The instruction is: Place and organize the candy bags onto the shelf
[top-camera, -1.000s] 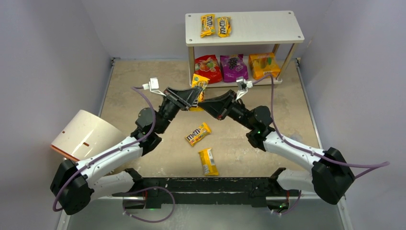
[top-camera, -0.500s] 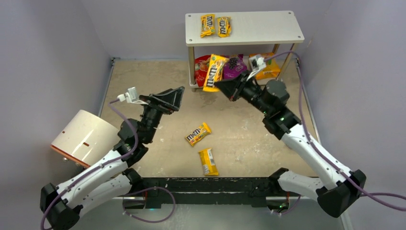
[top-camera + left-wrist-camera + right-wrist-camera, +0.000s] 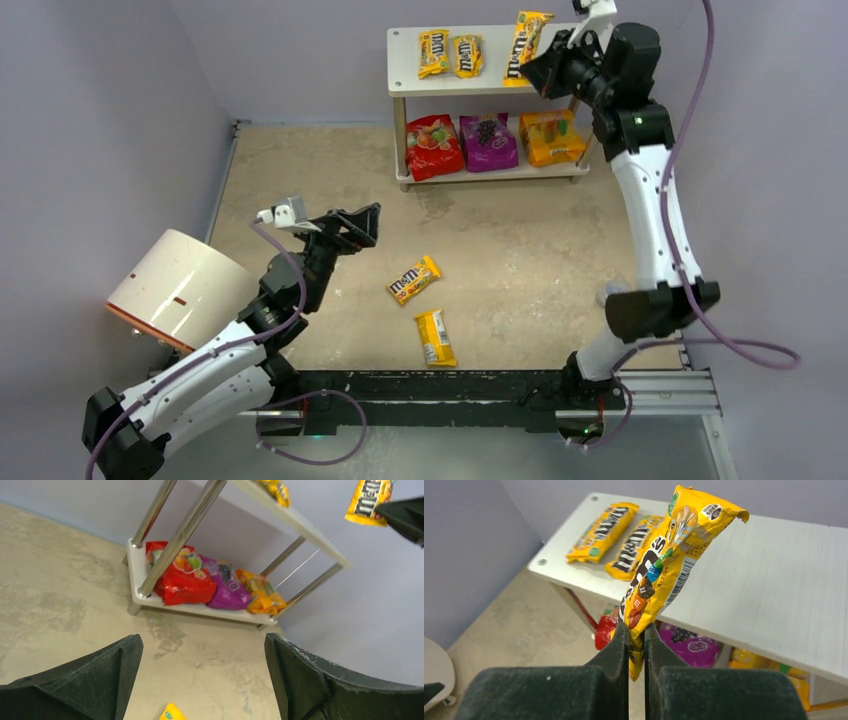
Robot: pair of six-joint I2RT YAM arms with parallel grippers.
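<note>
Two yellow packets (image 3: 433, 52) lie side by side at the left end of the shelf's (image 3: 590, 62) top tier as my right gripper (image 3: 636, 630), pressed tight on the lower end of a third packet (image 3: 663, 560), holds it upright over the bare board just right of them. Below, a red pouch (image 3: 434, 146), purple pouch (image 3: 488, 141) and orange pouch (image 3: 551, 137) line the lower tier. My left gripper (image 3: 202, 645) hangs spread wide and empty over the table (image 3: 520, 250), near two loose packets (image 3: 414, 279), with a white cylinder (image 3: 180, 288) on its side beside that arm.

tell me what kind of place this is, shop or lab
Likely a lab test cell, not a shop: left arm and right arm bolted at a walled-in table edge, plus a small white shelf holding candy bags.
</note>
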